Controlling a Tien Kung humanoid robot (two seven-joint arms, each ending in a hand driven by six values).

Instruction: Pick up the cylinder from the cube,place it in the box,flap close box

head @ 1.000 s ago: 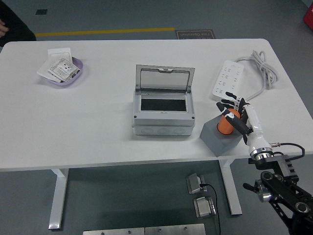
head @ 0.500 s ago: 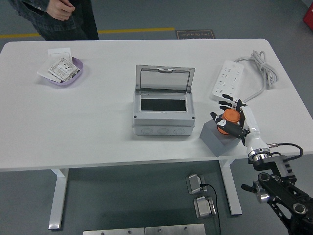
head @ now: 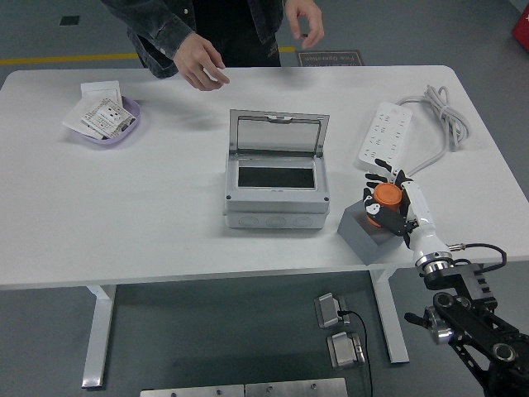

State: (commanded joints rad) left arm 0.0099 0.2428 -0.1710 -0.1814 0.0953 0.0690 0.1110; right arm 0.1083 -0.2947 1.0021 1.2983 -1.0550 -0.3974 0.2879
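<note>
Open around the orange cylinder (head: 385, 198), the right robot hand (head: 393, 203) sits above the grey cube (head: 367, 231).

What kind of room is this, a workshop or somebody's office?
Probably a robotics test lab: a plain white table on grey flooring with yellow floor tape, a white power strip, and a grey flip-lid junction box set out as a prop.

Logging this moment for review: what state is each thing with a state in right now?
box: lid flap up, open, inside dark.
orange cylinder: on the grey cube, not yet gripped.
right hand: open around the cylinder.
power strip: cable attached.
purple dish: holds packets.
person's hands: above the far edge, empty.
</note>
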